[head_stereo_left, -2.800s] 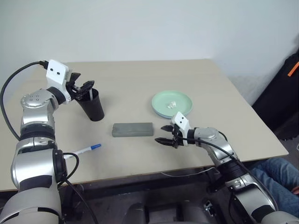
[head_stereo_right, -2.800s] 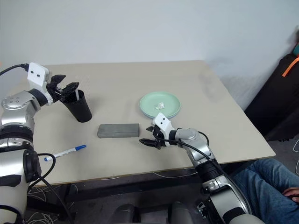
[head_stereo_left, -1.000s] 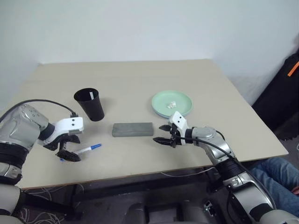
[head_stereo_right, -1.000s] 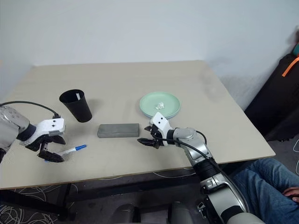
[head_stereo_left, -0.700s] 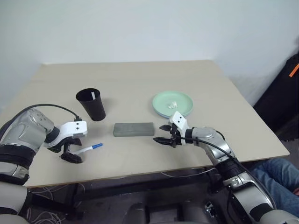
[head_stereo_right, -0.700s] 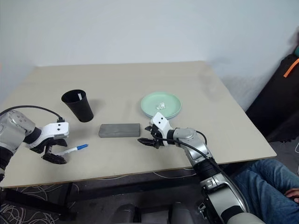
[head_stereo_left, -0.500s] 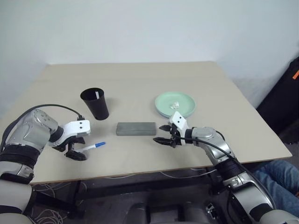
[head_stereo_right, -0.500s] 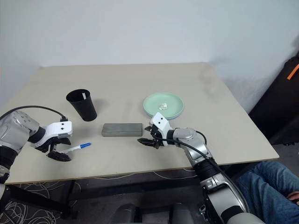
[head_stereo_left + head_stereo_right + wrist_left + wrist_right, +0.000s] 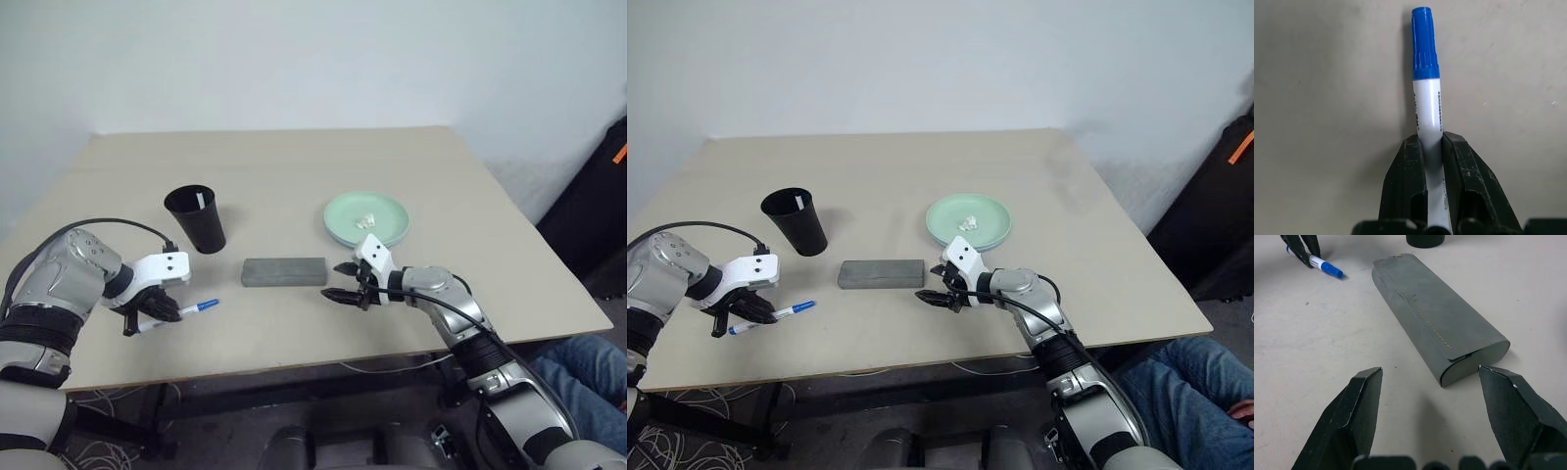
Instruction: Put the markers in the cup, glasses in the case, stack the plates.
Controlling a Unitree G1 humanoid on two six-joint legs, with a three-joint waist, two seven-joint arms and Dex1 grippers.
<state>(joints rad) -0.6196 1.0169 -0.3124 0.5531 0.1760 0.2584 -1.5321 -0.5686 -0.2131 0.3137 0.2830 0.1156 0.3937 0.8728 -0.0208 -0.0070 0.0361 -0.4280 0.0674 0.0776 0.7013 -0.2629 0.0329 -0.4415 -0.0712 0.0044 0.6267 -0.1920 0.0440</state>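
Note:
A white marker with a blue cap (image 9: 1426,98) lies on the table near the front left edge. My left gripper (image 9: 1432,139) points down on it and is shut on its white barrel, with the cap (image 9: 201,306) sticking out towards the middle. Another white marker (image 9: 199,200) stands inside the black cup (image 9: 196,220). The grey case (image 9: 283,271) lies closed at the table's middle. My right gripper (image 9: 338,281) hovers open just right of it, fingers (image 9: 1359,401) towards the case (image 9: 1435,328). The mint green plate (image 9: 382,208) rests on a light blue one. The glasses are out of view.
A small white crumpled scrap (image 9: 364,217) lies on the green plate. A person's leg in jeans (image 9: 588,357) shows past the table's front right corner, with a black bag (image 9: 598,225) beside it. The table's far half is bare tan surface (image 9: 294,162).
My left gripper, open around the blue-capped marker a second ago, has shut on its barrel. The right arm has stayed still. The camera has shifted a little.

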